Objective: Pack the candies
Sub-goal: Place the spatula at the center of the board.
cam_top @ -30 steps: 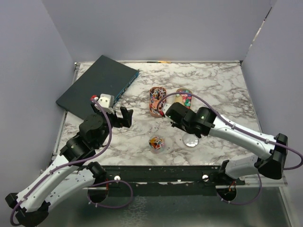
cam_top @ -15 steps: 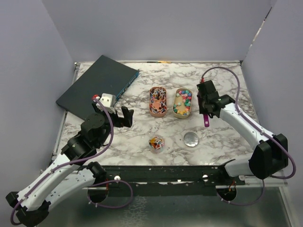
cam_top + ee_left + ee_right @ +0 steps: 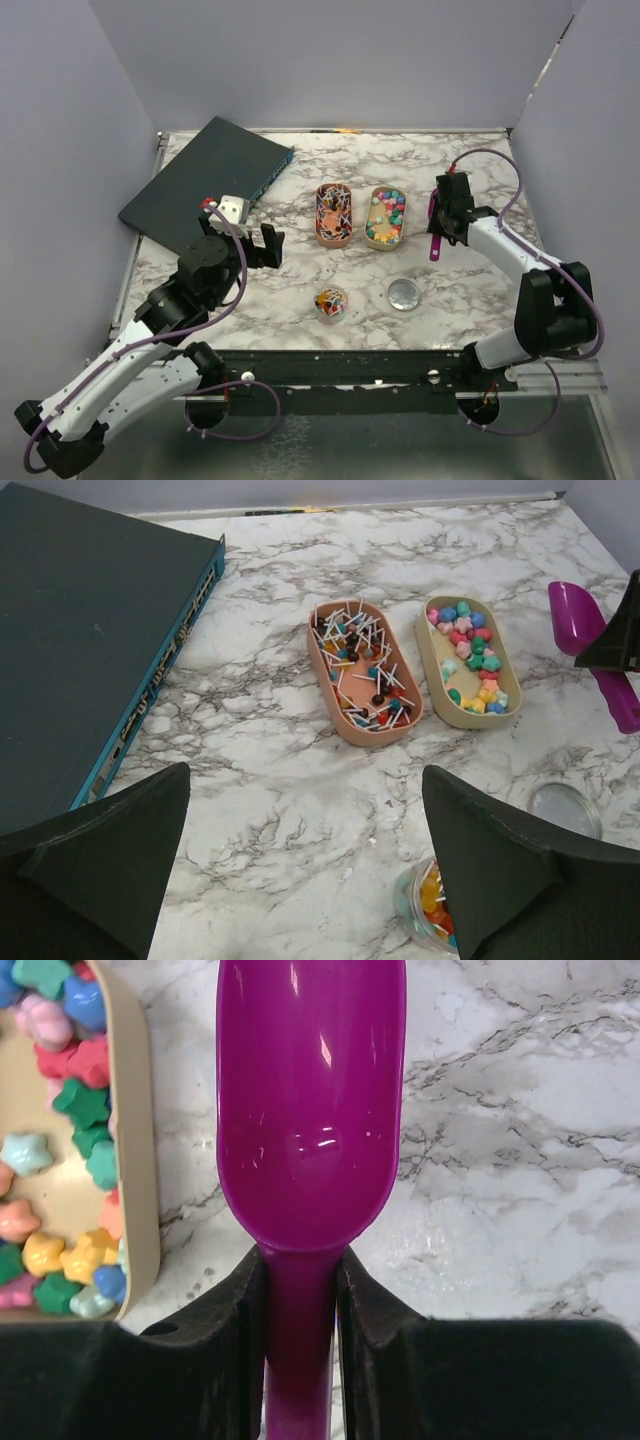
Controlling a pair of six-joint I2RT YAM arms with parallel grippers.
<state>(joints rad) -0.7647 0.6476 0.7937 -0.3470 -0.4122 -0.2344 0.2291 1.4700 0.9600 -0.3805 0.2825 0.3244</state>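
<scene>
Two oval trays, one pink and one tan, stand mid-table. The left tray (image 3: 333, 213) (image 3: 365, 675) holds small lollipops on white sticks, in dark, orange and red. The right tray (image 3: 385, 217) (image 3: 470, 665) (image 3: 135, 1140) holds small bright candies in red, blue, green, yellow and pink. A small clear jar (image 3: 331, 302) (image 3: 428, 905) with mixed candies stands in front of them. My right gripper (image 3: 438, 225) (image 3: 300, 1260) is shut on the handle of a purple scoop (image 3: 436, 250) (image 3: 310, 1110) (image 3: 585, 620), just right of the right tray; the scoop's bowl looks empty. My left gripper (image 3: 245, 240) (image 3: 305, 770) is open and empty, left of the trays.
A round clear lid (image 3: 404, 293) (image 3: 565, 808) lies right of the jar. A flat dark blue box (image 3: 205, 180) (image 3: 80, 650) lies at the back left. Grey walls close in the marble table (image 3: 470, 160) on three sides.
My right arm has swung with the scoop from beside the trays, above the lid, to the right of the right tray. My left gripper has shifted only slightly.
</scene>
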